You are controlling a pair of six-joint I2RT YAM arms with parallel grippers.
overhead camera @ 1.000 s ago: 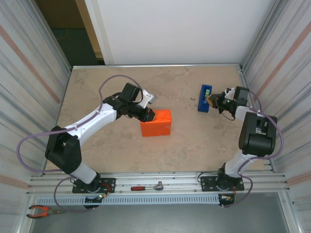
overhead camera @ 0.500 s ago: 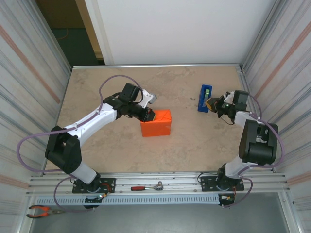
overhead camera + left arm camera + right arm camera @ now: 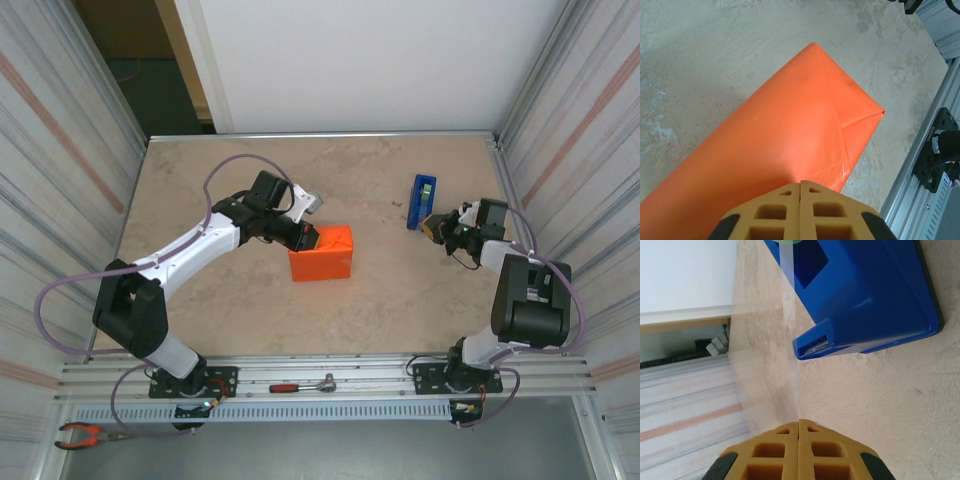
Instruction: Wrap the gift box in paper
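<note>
Gift box: covered in paper point(image 3: 325, 255), taping left; left gripper point(image 3: 310, 238) clenched against it; right gripper point(image 3: 432, 226) pinching tape point(image 3: 790, 315) from dispenser point(image 3: 422, 200).

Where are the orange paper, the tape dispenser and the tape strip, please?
orange paper point(image 3: 322, 254): top external view, its upper face.
tape dispenser point(image 3: 422, 202): top external view, its blue body.
tape strip point(image 3: 795, 390): right wrist view, the stretch below the dispenser.

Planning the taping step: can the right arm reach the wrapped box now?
Probably yes: bare table lies between the right gripper and the wrapped box, and the left gripper sits on the box's left edge. But the right one pinches tape running from the dispenser.
</note>
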